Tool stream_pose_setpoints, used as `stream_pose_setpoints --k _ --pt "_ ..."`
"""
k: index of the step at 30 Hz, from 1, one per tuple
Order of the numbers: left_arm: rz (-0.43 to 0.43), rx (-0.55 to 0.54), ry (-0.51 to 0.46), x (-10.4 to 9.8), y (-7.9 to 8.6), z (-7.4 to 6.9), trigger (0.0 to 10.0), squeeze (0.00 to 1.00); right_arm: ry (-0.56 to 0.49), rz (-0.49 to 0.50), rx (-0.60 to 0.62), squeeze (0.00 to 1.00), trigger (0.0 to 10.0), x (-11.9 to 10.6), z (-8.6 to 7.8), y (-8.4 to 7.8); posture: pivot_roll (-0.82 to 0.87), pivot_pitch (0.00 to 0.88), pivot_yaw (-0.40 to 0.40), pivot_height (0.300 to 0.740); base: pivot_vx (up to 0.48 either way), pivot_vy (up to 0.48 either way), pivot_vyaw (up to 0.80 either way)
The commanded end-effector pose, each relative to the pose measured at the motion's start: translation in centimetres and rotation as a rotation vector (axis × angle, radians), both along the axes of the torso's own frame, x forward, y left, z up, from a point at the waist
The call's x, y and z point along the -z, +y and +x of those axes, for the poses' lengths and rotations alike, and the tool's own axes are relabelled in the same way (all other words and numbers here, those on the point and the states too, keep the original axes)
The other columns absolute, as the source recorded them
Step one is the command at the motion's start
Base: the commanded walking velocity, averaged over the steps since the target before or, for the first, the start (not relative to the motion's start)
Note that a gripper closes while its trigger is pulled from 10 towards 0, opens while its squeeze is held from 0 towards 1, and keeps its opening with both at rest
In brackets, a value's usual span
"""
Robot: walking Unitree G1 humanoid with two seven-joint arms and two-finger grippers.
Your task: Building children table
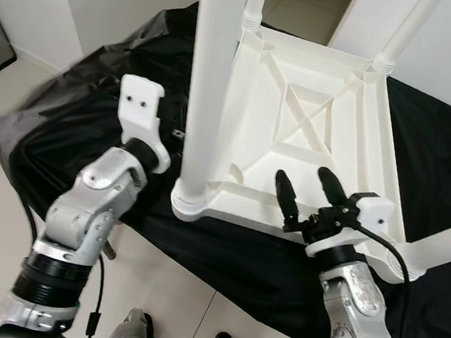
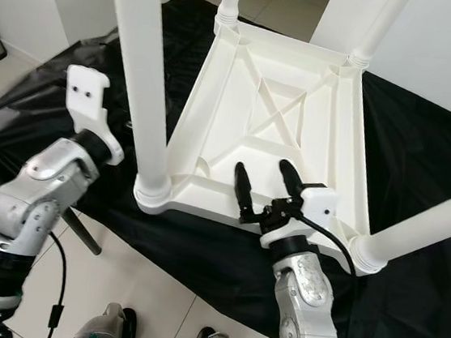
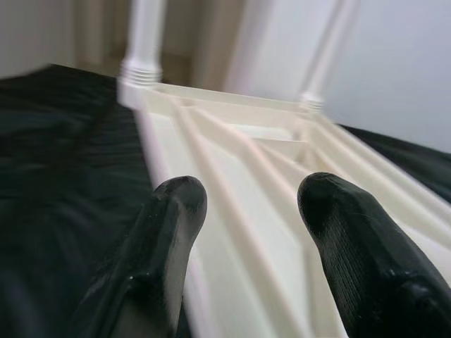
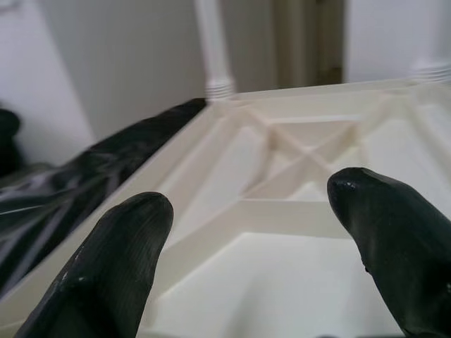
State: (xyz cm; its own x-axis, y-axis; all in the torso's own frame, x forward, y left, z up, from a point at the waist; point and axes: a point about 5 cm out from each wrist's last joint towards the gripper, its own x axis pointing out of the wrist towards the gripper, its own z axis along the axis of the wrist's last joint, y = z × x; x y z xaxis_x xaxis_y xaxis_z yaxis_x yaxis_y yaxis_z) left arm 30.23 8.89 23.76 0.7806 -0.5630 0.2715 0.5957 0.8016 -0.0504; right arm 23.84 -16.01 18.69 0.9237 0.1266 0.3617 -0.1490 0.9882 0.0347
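Both arms are silver-grey cast metal in rounded, jointed segments, each with a ribbed black collar near the elbow. Left pincer [image 3: 246, 232]: two thick matte-black fingers [image 3: 165, 239] with a fine ribbed texture, rounded tips. A white plastic wrist bracket [image 1: 140, 106] carries two small dark screw holes. Right pincer [image 1: 311, 191]: two long tapered black fingers [image 1: 285, 194] on a black linkage, white housing [image 1: 371, 210] beside it. A black cable [image 1: 391, 253] loops from that housing along the forearm; another black cable [image 1: 98, 285] hangs beside the left arm.
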Motion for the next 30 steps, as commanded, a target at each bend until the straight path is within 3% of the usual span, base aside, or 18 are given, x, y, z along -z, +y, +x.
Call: stream_pose_setpoints --k 1,9,11,14,17,24,30 --pt "0.018 0.042 -0.005 0.1 -1.0 -0.2 10.0 0.0 0.013 -0.008 0.077 0.0 10.0 0.1 -0.4 -0.9 0.02 0.194 -0.017 0.74 0.0 0.0 0.0" --pt "-0.011 0.085 0.009 0.1 -2.3 -0.2 10.0 0.0 0.069 -0.045 0.283 0.0 10.0 1.0 -2.2 -2.8 -0.01 0.202 0.005 0.74 0.0 0.0 0.0" --pt "-0.018 0.108 0.011 0.0 -2.8 -0.2 10.0 0.0 0.137 -0.095 0.414 0.0 10.0 2.1 -3.4 -3.8 -0.02 0.206 0.013 0.74 0.0 0.0 0.0" --pt "-0.025 0.117 0.015 -0.1 -3.0 -0.2 10.0 0.0 0.173 -0.102 0.464 0.0 10.0 2.8 -3.9 -4.2 -0.03 0.208 0.02 0.74 0.0 0.0 0.0" --pt "-0.041 0.136 0.019 -0.2 -3.5 -0.2 10.0 0.0 0.263 -0.143 0.592 0.0 10.0 4.2 -5.1 -5.1 -0.03 0.211 0.028 0.74 0.0 0.0 0.0" --pt "-0.044 0.14 0.015 -0.4 -3.7 -0.2 10.0 0.0 0.312 -0.148 0.611 0.0 10.0 5.5 -6.4 -4.8 -0.04 0.212 0.034 0.74 0.0 0.0 0.0" --pt "-0.037 0.151 0.016 -0.3 -3.6 -0.1 10.0 0.0 0.274 -0.174 0.688 0.0 10.0 5.1 -7.9 -5.0 -0.04 0.213 0.037 0.74 0.0 0.0 0.0"
